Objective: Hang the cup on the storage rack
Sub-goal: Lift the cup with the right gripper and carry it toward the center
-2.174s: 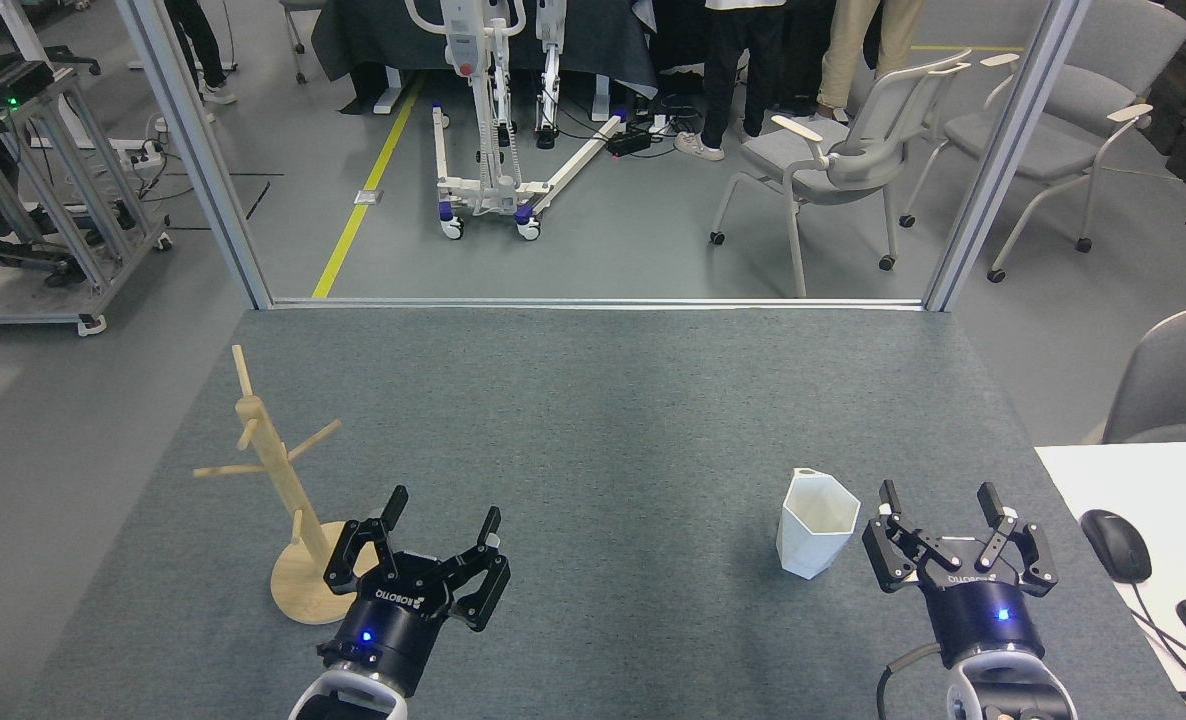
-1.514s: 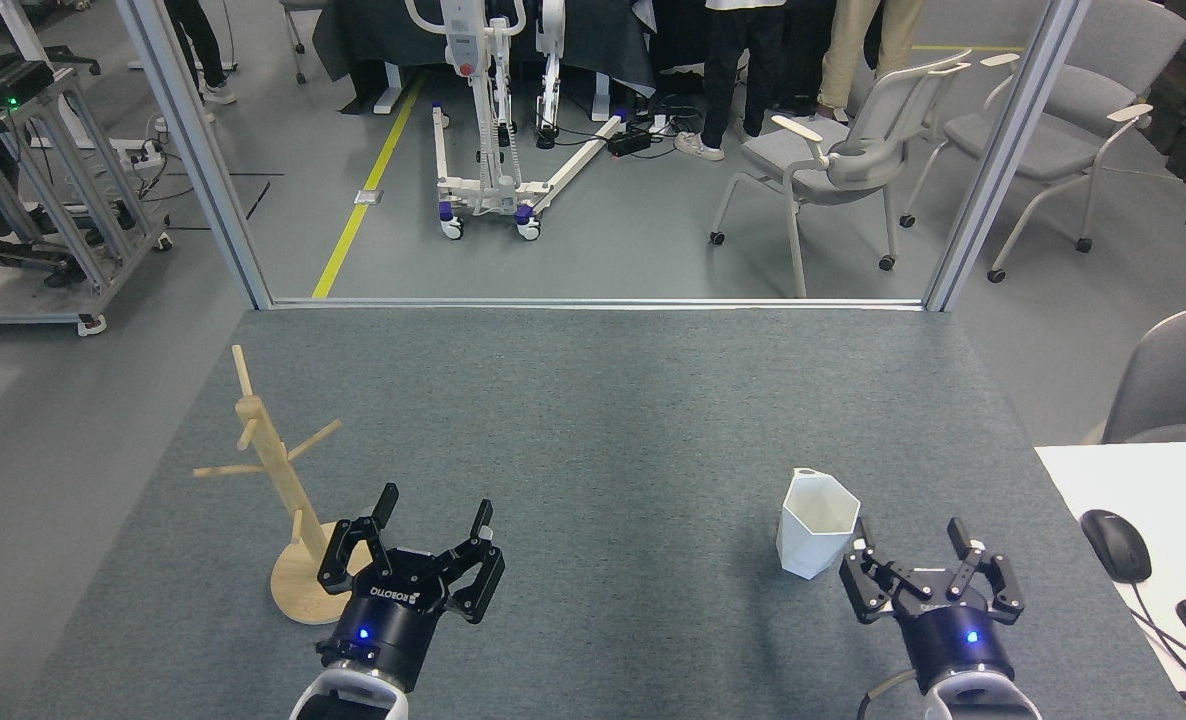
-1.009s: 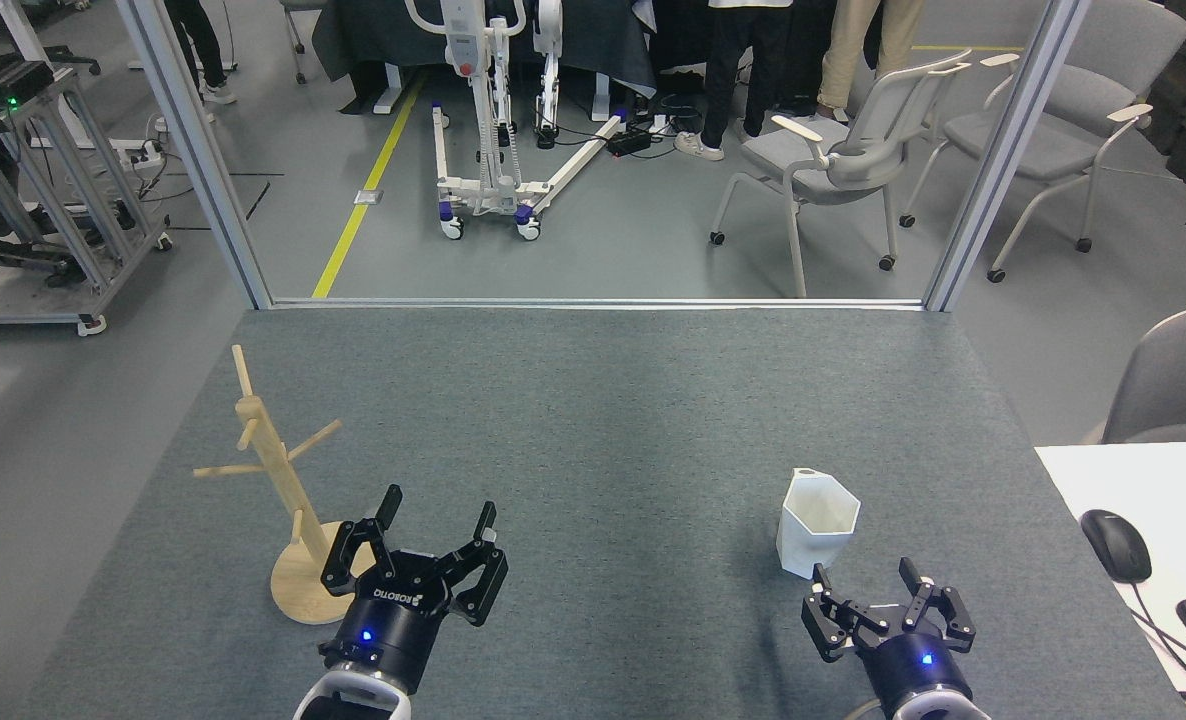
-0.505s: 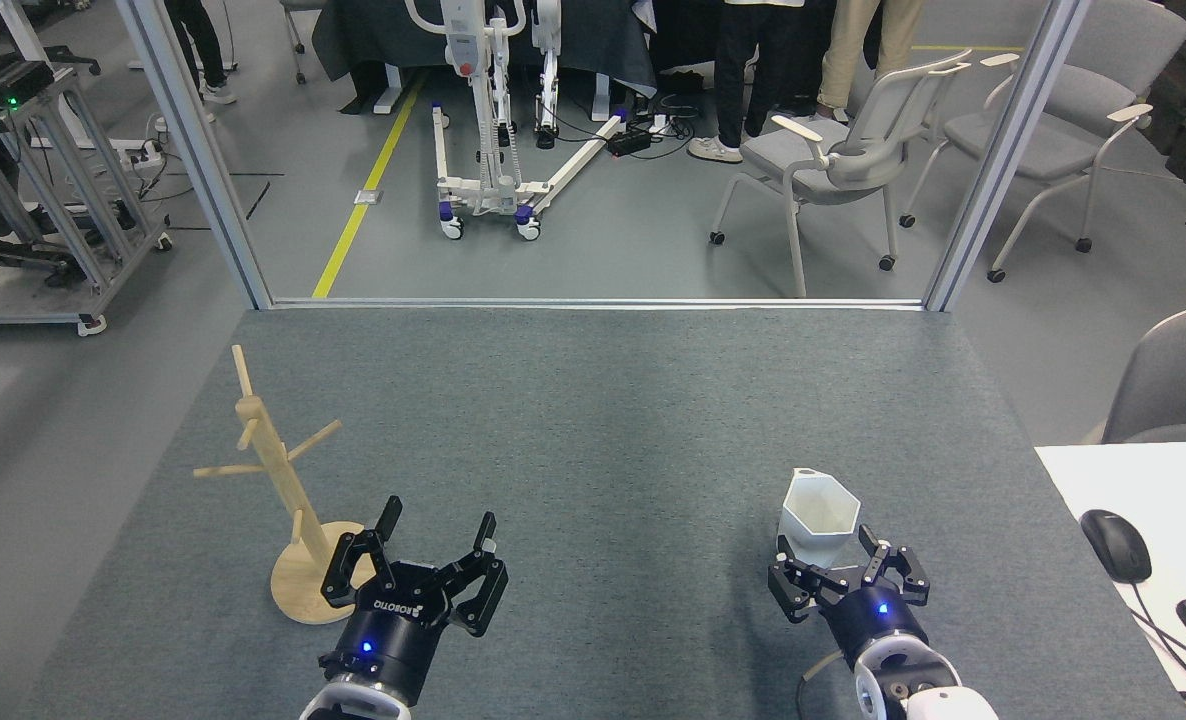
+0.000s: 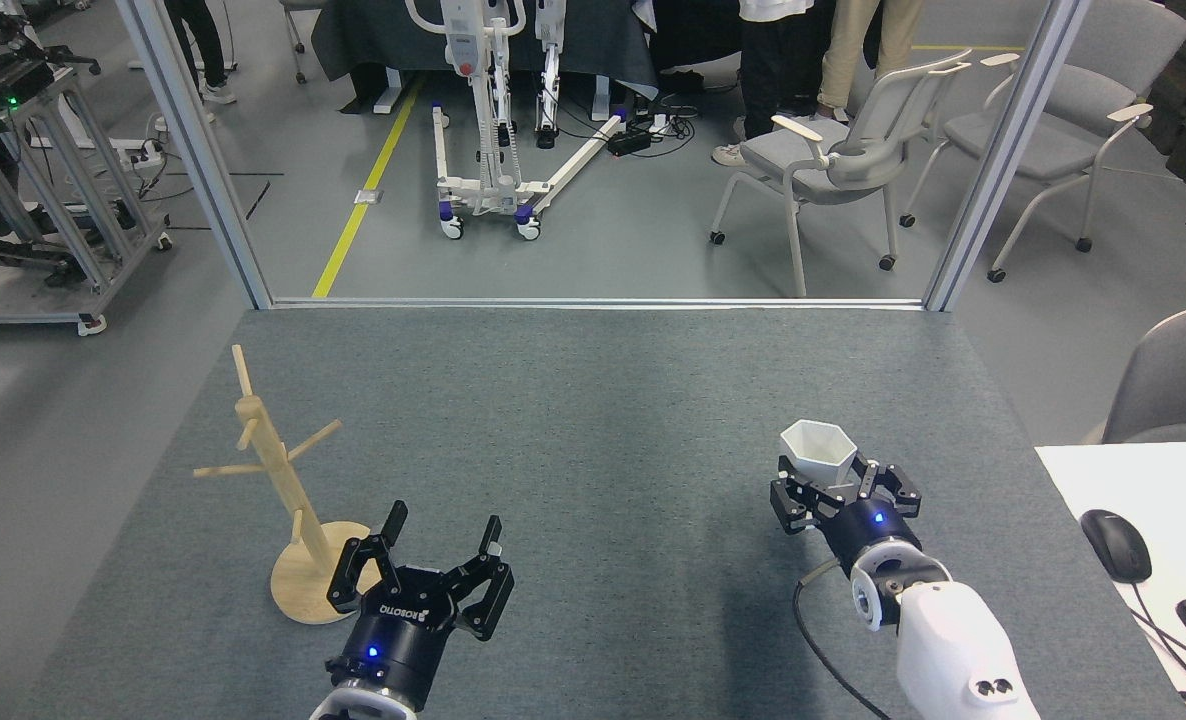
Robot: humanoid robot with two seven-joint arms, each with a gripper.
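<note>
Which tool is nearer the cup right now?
Right. The right tool sits around the cup, apparently gripping its lower body. The left tool is open, far across the table, beside the storage rack.

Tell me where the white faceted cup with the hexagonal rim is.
In the head view, the white faceted cup is at right above the grey table, between the right gripper's fingers, far from the wooden mug tree at left.

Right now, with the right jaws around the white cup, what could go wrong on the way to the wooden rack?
The right gripper holds the white cup low on its tapering, faceted wall, so it may slip or tilt. The wooden mug tree stands far across the table, with the open left gripper right beside its base; the cup could bump either. I see no handle for the thin pegs.
</note>
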